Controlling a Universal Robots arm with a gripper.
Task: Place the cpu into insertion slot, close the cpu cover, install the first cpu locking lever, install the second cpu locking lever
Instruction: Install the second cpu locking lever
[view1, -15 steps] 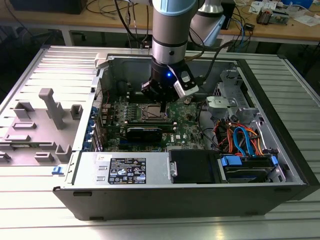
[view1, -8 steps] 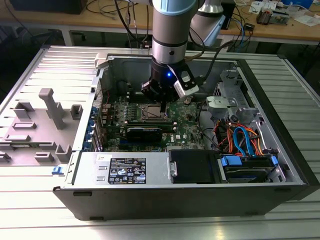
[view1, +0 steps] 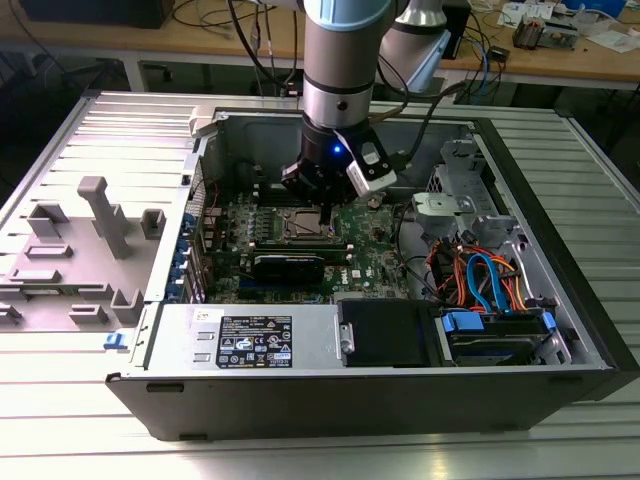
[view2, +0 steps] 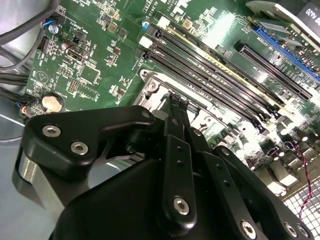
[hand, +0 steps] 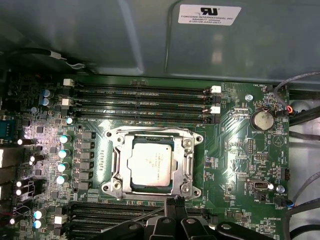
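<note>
Cpu (hand: 151, 164) seated in slot (hand: 186, 145), cover (hand: 116, 165) down. Gripper (hand: 175, 201) closed, empty, at the slot's edge.

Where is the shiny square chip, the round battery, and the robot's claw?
cpu (hand: 151, 166), first wrist view, middle of its metal top.
coin battery (hand: 261, 119), first wrist view, its face.
gripper (hand: 175, 202), first wrist view, its fingertips.

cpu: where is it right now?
In the first wrist view the cpu sits in the insertion slot, framed by the cpu cover, between the memory slot banks.
</note>
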